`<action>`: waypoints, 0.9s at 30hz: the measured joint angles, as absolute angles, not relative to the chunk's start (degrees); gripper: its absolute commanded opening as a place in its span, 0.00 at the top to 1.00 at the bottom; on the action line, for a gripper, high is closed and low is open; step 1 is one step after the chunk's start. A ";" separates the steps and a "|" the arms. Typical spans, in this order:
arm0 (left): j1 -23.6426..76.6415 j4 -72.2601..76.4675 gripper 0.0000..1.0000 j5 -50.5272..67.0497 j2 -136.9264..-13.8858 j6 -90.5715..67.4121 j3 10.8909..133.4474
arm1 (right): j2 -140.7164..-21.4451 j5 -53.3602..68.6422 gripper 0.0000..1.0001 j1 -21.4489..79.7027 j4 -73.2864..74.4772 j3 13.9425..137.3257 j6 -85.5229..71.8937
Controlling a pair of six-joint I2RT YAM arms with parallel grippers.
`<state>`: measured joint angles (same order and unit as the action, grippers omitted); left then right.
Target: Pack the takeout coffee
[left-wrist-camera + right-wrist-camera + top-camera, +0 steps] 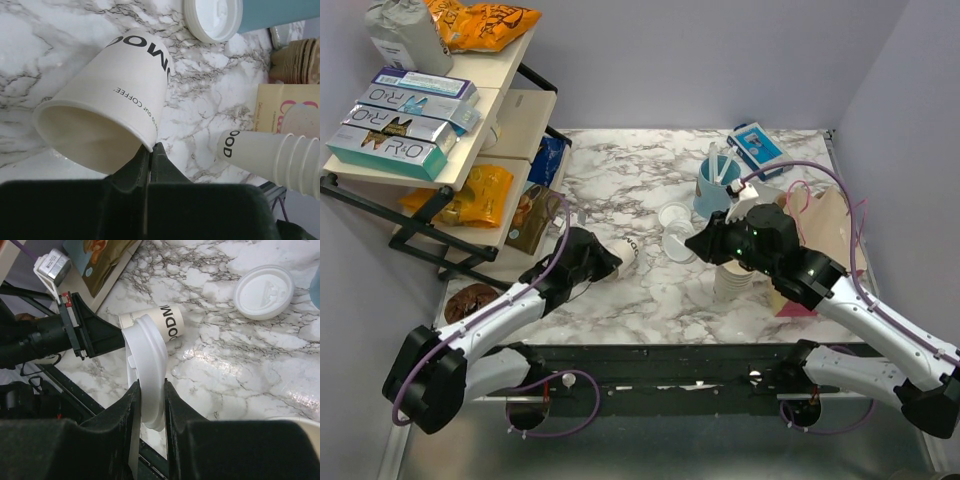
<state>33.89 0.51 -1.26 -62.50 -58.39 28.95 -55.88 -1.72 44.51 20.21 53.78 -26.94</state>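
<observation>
Marble tabletop [640, 295], lilac walls [720, 60]; left claw [150, 150] tight on cup [115, 85] rim, right claw [151, 388] tight on lid [147, 350].

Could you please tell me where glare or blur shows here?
Right wrist view: glare on the marble table, right gripper near the lens and soft. Left wrist view: left gripper blurred, cup lettering sharp. Top view: even light, soft shadows.
</observation>
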 measured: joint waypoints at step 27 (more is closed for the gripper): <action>47.62 -66.72 0.94 -6.39 -80.34 -39.20 69.19 | -54.52 -1.17 0.75 44.51 23.29 52.51 -19.62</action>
